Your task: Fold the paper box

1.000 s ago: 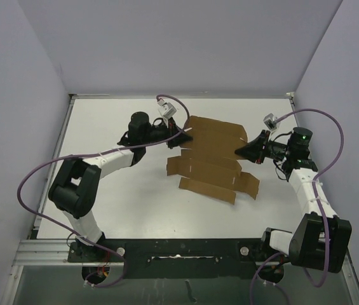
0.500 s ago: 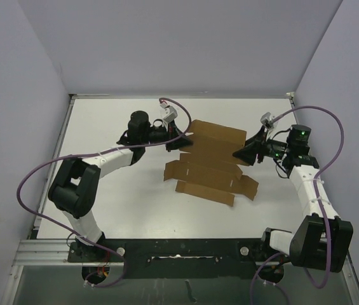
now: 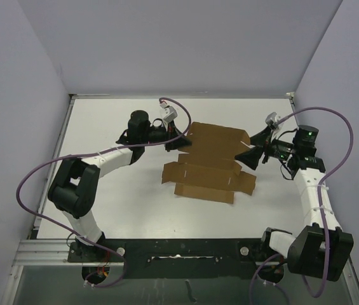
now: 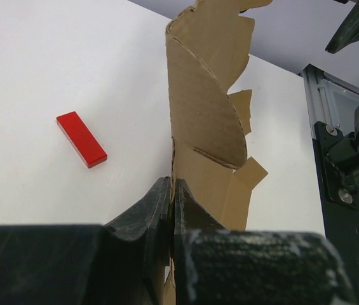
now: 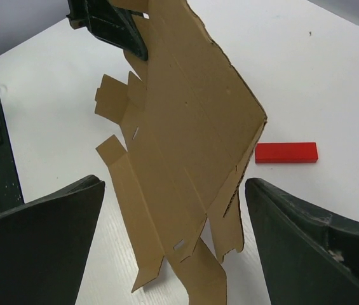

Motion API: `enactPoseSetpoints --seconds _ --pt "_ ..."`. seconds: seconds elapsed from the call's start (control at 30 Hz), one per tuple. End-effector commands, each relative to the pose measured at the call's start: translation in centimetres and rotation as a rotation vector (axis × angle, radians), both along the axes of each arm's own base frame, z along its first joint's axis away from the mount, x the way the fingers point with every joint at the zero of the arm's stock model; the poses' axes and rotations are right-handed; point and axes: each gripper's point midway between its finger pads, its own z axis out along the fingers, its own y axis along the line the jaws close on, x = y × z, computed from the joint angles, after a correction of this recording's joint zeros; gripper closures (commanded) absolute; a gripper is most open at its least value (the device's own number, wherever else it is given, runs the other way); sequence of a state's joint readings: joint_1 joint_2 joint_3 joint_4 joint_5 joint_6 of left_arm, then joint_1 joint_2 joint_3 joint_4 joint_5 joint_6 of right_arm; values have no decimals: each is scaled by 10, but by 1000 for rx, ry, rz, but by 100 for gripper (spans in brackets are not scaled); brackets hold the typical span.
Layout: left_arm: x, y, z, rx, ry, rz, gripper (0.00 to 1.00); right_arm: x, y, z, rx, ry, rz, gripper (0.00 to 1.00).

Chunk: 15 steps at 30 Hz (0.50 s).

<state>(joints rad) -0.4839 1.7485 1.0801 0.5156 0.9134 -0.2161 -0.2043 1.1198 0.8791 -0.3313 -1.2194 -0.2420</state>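
Observation:
The paper box [image 3: 208,162] is a flat brown die-cut sheet, held tilted above the table's middle. My left gripper [image 3: 182,143] is shut on its left edge; in the left wrist view the fingers [image 4: 157,203] pinch the cardboard [image 4: 204,114], which rises away from them. My right gripper [image 3: 250,148] stands wide open just off the sheet's right edge and touches nothing. Seen from the right wrist, the sheet [image 5: 185,133] hangs ahead of the open right gripper [image 5: 174,184], with the left gripper [image 5: 112,22] at its far end.
A small red block [image 4: 81,138] lies on the white table beside the sheet, also seen from the right wrist as the red block [image 5: 286,152]. The table's dark near rail [image 3: 179,251] carries both arm bases. Grey walls close in three sides.
My right gripper has opened and let go of the sheet's right edge. The sheet has swung slightly left and lower, still in the left gripper.

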Motion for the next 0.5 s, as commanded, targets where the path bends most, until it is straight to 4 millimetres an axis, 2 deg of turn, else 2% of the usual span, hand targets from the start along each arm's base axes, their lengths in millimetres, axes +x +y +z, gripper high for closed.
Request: enactPoseSetpoints --seconds 0.0,0.1,0.3,0.47 --pt "-1 2 57 -66 -153 -11 100 10 1 3 -11 7 3 2" --pt "-5 1 59 -69 -157 -30 100 21 -2 -8 -61 40 -40 2" --pt "-11 -1 60 -70 -159 -63 100 28 4 -11 -96 12 -45 1" --pt "-14 -4 61 -62 -164 -81 100 31 7 -14 -127 14 -23 15"
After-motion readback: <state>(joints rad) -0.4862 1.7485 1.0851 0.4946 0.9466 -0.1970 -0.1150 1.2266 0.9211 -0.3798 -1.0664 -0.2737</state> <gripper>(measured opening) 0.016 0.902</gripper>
